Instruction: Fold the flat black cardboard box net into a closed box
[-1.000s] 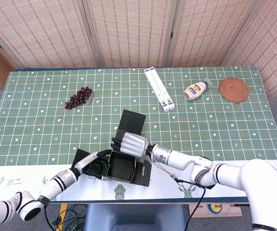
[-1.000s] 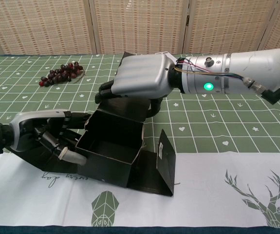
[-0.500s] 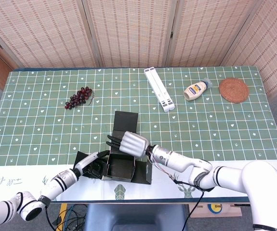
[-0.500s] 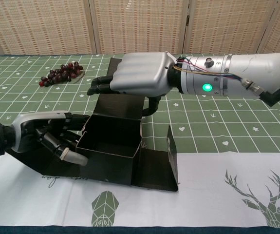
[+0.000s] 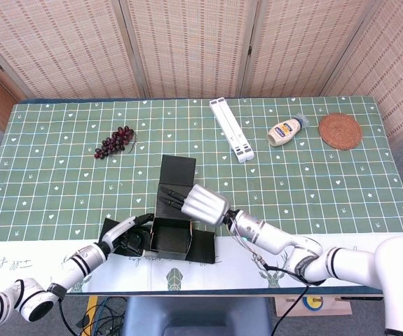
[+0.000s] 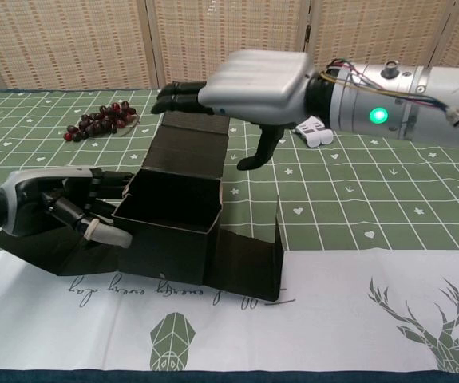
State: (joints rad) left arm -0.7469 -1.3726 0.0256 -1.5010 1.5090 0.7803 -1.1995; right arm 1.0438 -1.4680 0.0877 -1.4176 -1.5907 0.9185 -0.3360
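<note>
While left hand (image 6: 61,209) braces box (image 6: 173,227), right hand (image 6: 249,84) hovers flat.

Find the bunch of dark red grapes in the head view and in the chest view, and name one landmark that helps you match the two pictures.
Head view: the bunch of dark red grapes lies on the green tablecloth, upper left, beyond the black cardboard box.
Chest view: the grapes lie upper left, behind the box.
Shared landmark: the half-folded box near the table's front edge.
</note>
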